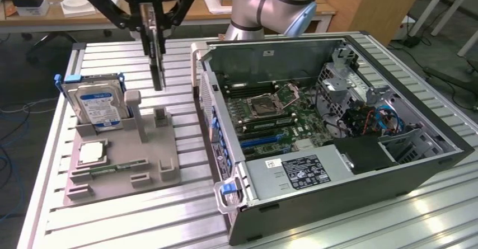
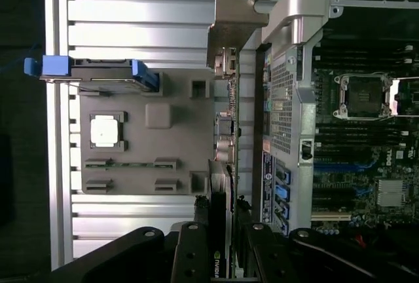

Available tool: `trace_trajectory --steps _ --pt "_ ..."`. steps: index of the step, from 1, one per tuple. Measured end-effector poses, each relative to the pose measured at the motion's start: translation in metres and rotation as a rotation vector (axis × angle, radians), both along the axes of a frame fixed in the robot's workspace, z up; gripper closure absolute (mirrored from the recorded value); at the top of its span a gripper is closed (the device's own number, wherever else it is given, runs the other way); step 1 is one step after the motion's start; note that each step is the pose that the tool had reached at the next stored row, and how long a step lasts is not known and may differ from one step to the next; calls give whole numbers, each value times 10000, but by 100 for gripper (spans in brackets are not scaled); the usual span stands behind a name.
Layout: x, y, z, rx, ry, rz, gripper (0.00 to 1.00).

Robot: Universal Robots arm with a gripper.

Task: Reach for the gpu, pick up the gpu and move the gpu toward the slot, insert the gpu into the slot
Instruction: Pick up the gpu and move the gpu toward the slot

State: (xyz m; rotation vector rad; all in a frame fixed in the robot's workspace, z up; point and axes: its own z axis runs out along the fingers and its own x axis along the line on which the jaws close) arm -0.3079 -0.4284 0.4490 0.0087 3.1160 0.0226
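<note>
My gripper [image 1: 154, 33] hangs above the grey fixture [image 1: 142, 148] and is shut on the gpu [image 1: 158, 64]. The gpu is a thin dark card seen edge-on, clear of the fixture's posts. In the wrist view the gpu [image 2: 222, 165] runs from between the black fingers [image 2: 194, 244] out to its silver bracket [image 2: 229, 27], just beside the open computer case [image 2: 288, 86]. The motherboard [image 1: 272, 114] inside the case carries blue slots [image 1: 260, 139], and these slots [image 2: 337, 164] stand to the side of the card.
A silver blue-labelled hard drive [image 1: 97, 106] stands in the fixture. A square chip [image 1: 91, 151] and a green memory stick [image 1: 120, 167] lie in front of it. The case wall [image 1: 205, 92] stands between fixture and motherboard. The arm's base [image 1: 269, 5] is behind.
</note>
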Motion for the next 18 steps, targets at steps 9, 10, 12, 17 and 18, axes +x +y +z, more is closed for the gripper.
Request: trace_trajectory --steps 9,10,12,17,18 --pt "356 0 -28 2 -38 12 74" --pt "389 0 -31 1 -37 21 74" --pt "461 0 -36 1 -38 31 74" --pt "644 0 -51 1 -38 55 74" --pt "680 0 -54 1 -39 59 74"
